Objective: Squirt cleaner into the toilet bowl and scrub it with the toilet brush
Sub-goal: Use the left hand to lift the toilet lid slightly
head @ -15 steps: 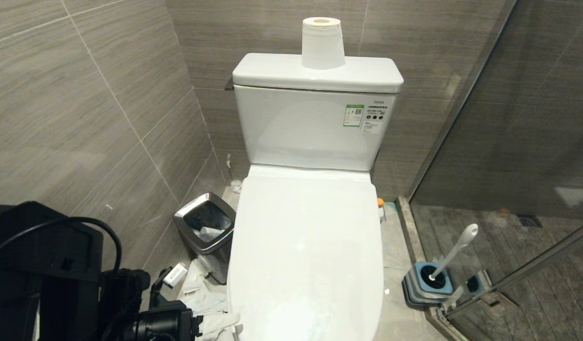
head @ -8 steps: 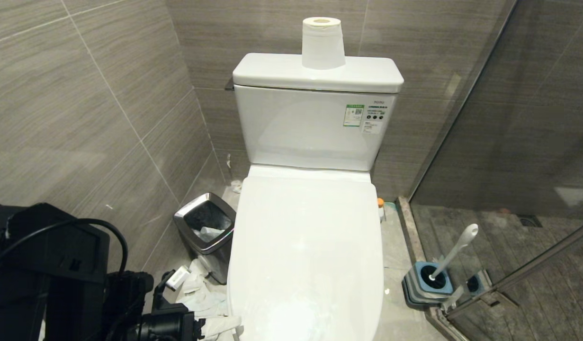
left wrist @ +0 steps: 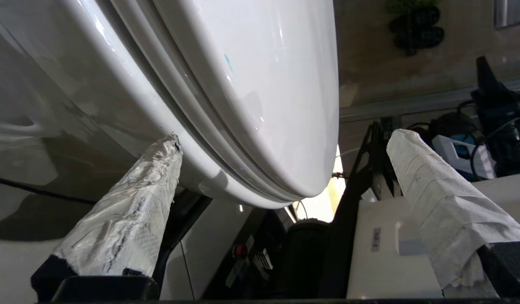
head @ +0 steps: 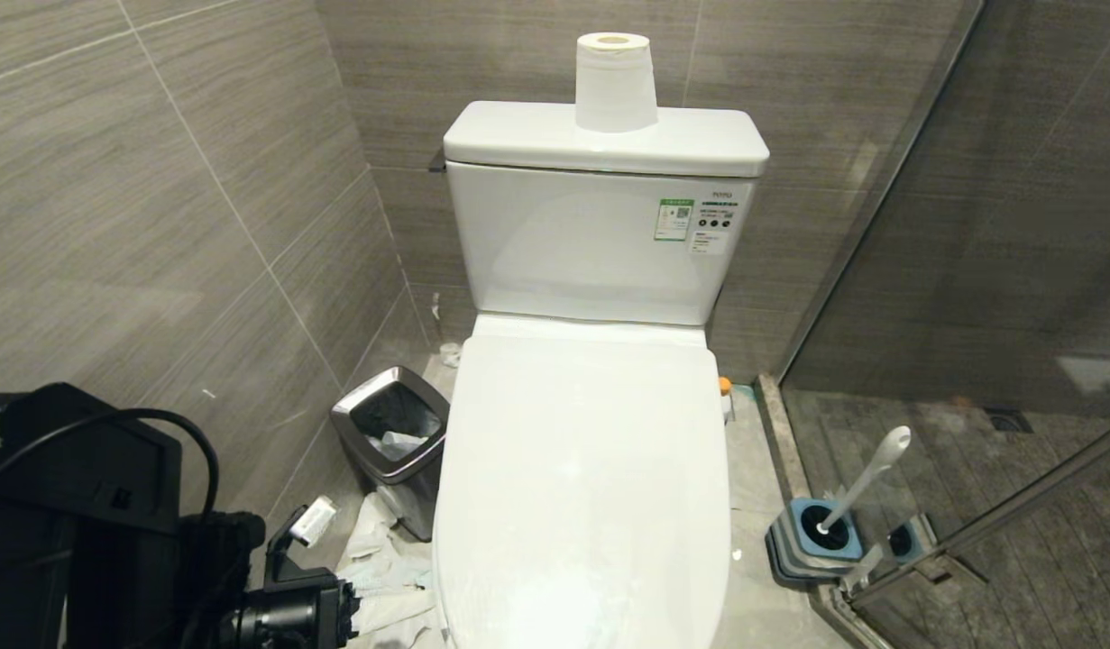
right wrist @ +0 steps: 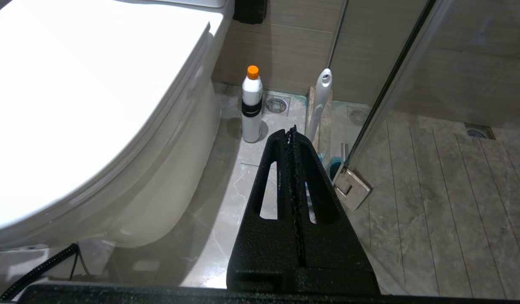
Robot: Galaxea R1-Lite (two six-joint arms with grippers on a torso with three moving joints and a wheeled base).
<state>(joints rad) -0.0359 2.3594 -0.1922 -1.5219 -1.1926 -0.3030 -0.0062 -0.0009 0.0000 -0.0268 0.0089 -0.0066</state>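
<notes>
Toilet bowl (head: 582,487) sits center with its lid down. Cleaner (right wrist: 251,103) stands upright on the floor just beside the bowl's right side, orange cap up. Toilet brush (head: 866,478) leans in its striped holder (head: 811,541) further right, by the glass door (head: 1014,270). My left pincer (left wrist: 281,169) is spread wide, paper-wrapped fingers (left wrist: 129,211) either side of the bowl's front edge, gripping nothing. My right pincer (right wrist: 291,135) is clenched, empty, hanging above the floor near the brush. Paper roll (head: 615,81) on the tank, bin (head: 394,433) left of the bowl.
</notes>
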